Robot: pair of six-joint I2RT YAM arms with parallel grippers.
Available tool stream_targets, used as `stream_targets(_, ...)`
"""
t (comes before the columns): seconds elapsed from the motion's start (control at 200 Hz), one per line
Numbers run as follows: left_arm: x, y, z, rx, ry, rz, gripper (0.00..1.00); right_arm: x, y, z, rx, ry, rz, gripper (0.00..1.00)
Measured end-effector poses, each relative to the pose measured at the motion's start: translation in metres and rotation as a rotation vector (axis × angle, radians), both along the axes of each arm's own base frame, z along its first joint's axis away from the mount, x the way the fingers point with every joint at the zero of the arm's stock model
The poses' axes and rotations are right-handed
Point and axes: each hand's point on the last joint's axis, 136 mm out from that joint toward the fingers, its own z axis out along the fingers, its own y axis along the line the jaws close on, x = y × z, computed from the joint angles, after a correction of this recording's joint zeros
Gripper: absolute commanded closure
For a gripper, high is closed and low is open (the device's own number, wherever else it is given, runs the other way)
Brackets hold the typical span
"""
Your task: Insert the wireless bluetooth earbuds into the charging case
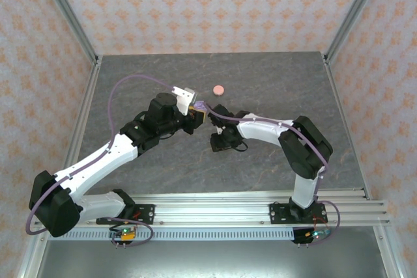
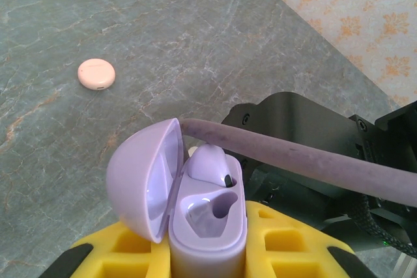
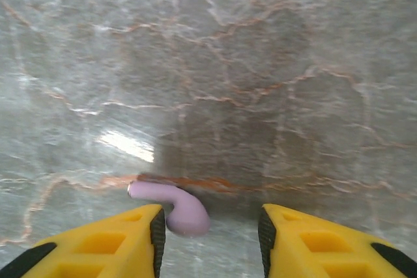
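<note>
- So the left end effector [image 2: 208,252] is clamped narrow on the base of the lavender case [image 2: 207,226]. The lid [image 2: 140,183] is flipped open and the slots face up. My read is that it's acting as a stand, so the other arm gets a steady target.
- Inside the case, one lavender earbud [image 2: 212,161] sits in the far slot. The near slot [image 2: 218,206] is empty, so I'd call this case half done.
- The second lavender earbud [image 3: 177,205] lies flat on the grey surface [image 3: 260,63], a bit right of the case and nearer the arm bases.
- Down there the right end effector [image 3: 212,229] hangs low with its fingers partway apart and the bud between them. The bud hugs one finger and there's a gap on the other side, so it doesn't look pinched yet.
- A closed pink case [image 1: 219,88] sits beyond the lavender case and slightly right, well out of the way.
- A purple cable [image 2: 293,154] crosses right behind the open lid. I can't tell if it's touching, but it seems like the thing that could snag.
</note>
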Motion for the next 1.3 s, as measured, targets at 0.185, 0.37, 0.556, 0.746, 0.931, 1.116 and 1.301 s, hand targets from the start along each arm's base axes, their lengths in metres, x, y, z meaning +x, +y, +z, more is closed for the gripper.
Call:
stream_targets(0.185,0.000,0.000,0.000,0.000,0.000,0.000,0.83,0.006,-0.015,0.000,-0.090,-0.031,0.002,0.57)
stream_targets(0.37,0.000,0.000,0.000,0.000,0.000,0.000,0.83,0.013,-0.027,0.003,-0.169,-0.068,-0.003,0.57)
stream_targets(0.556,0.000,0.000,0.000,0.000,0.000,-0.001,0.83,0.016,-0.031,0.007,-0.189,-0.081,-0.005,0.57)
stream_targets(0.746,0.000,0.000,0.000,0.000,0.000,0.000,0.83,0.014,-0.024,0.025,-0.079,-0.062,-0.015,0.61)
stream_targets(0.931,0.000,0.000,0.000,0.000,0.000,-0.001,0.83,0.007,-0.026,0.028,-0.003,-0.020,-0.024,0.80)
stream_targets(1.116,0.000,0.000,0.000,0.000,0.001,-0.001,0.83,-0.001,-0.031,0.014,0.000,0.042,-0.035,0.88)
stream_targets(1.301,0.000,0.000,0.000,0.000,0.001,-0.001,0.83,-0.005,-0.032,0.000,-0.015,0.077,-0.039,0.92)
